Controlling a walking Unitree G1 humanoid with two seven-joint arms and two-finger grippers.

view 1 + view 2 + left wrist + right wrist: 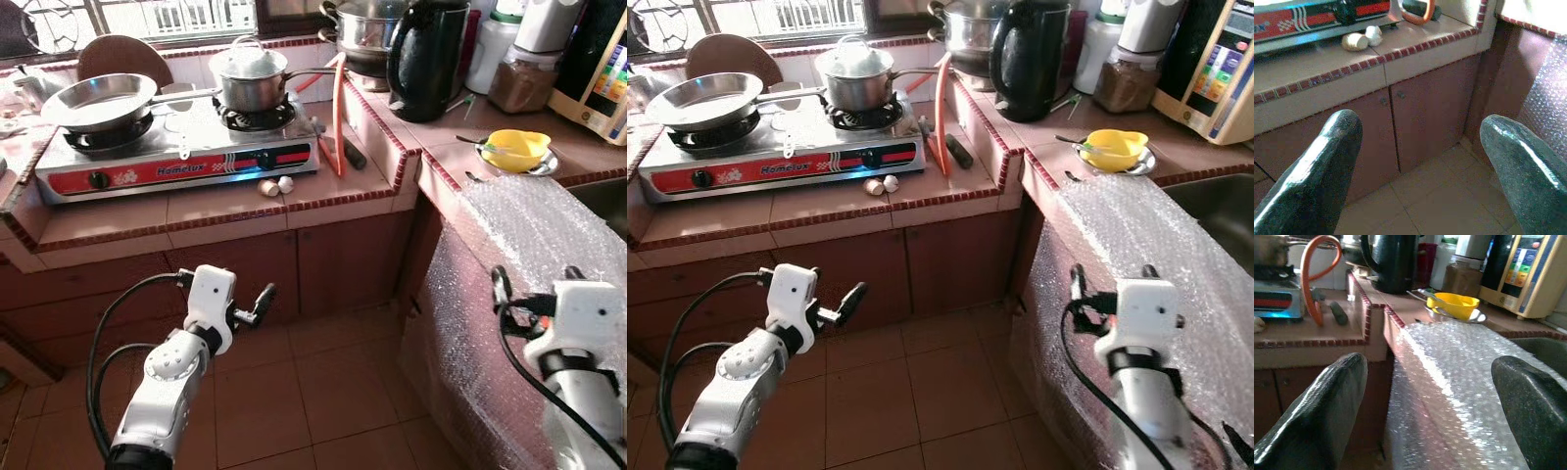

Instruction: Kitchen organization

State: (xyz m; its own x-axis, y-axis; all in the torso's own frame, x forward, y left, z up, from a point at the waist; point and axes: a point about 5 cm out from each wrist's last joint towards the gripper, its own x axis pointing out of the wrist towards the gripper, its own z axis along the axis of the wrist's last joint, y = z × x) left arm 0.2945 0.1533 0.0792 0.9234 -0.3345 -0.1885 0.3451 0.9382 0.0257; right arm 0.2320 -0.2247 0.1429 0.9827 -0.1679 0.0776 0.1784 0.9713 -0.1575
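Note:
My left gripper (pixel 257 304) hangs open in front of the brown cupboard doors (pixel 1400 122), below the counter and above the floor, with nothing between its fingers (pixel 1327 161). My right gripper (pixel 1427 396) is open too, low beside the counter corner, pointing at a sheet of bubble wrap (pixel 529 235) draped over the counter edge. On the counter behind the wrap a yellow bowl (pixel 515 148) with a spoon sits on a steel plate. A gas stove (pixel 176 157) carries a frying pan (pixel 98 100) and a lidded pot (pixel 253 76). Two small pale lumps (pixel 275 185) lie before the stove.
A black kettle (pixel 427 59), a large steel pot (pixel 362 29), jars (pixel 517 83) and a beige appliance (pixel 598 78) stand at the back right. An orange hose (pixel 338 113) loops beside the stove. A sink (pixel 1215 211) lies right of the wrap. Tiled floor (pixel 323 392) spreads between my arms.

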